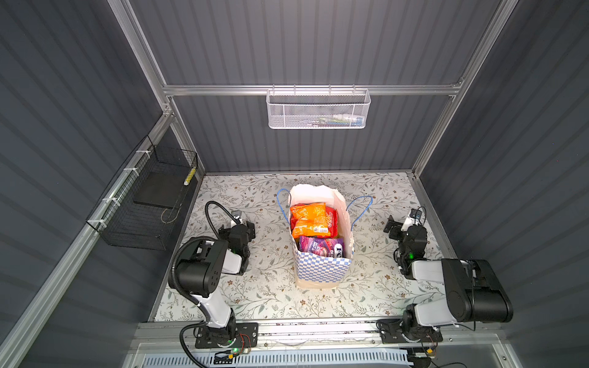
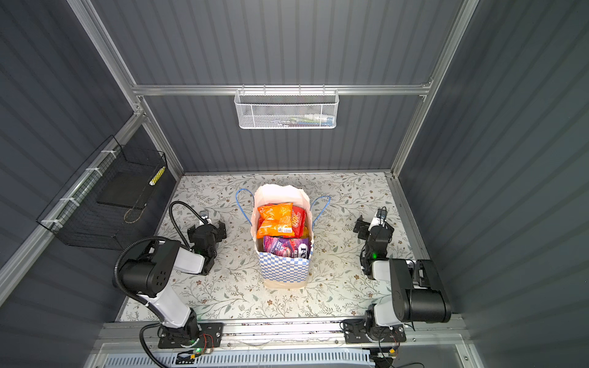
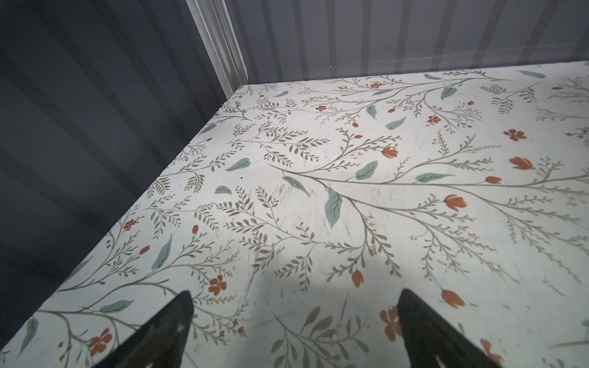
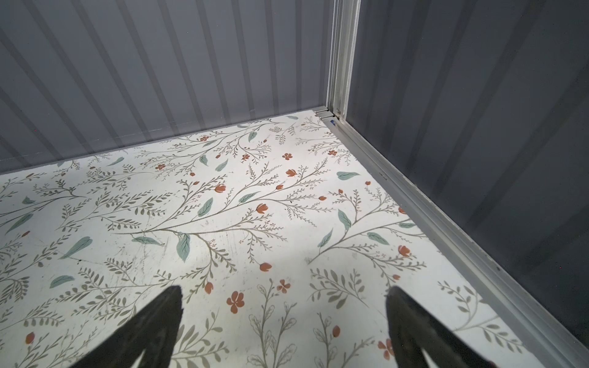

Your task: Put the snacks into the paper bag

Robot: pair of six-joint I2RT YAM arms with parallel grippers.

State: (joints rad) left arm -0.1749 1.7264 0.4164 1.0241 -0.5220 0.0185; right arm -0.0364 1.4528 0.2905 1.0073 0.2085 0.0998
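The paper bag (image 1: 322, 270) stands upright at the middle of the floral table (image 1: 271, 293). Its mouth is open, and the snacks sit inside it, packed up to near the rim. Only the top layer shows, and whatever lies beneath is hidden by the packets above and by the bag's walls. An orange packet (image 1: 307, 211) lies toward the far side of the bag, its print too crumpled to read. Beside it a red packet (image 1: 331, 220) shows large numerals that look like "100". Below these a yellow-orange packet (image 1: 310, 230) carries a small white barcode label. Nearest the checkered front wall is a purple-pink packet (image 1: 322, 247), cut off by that wall so that only "FO" and "BER" can be read. Thin blue cord handles (image 1: 360, 207) loop out on either side of the bag.

The left gripper (image 3: 294, 296) sits to the left of the bag and the right gripper (image 4: 285, 291) to its right, both well apart from it. On each the fingers are spread wide with nothing between them. Each wrist view shows only the dark fingertips, cut off by the picture edge, over bare floral surface.

Beyond the bag, a white mesh basket (image 1: 318, 111) hangs on the back rail, its contents blurred behind the mesh. Left of the bag, past the left arm, a black wire basket (image 1: 143, 204) holds a dark flat slab and a small yellow strip, too small to identify.
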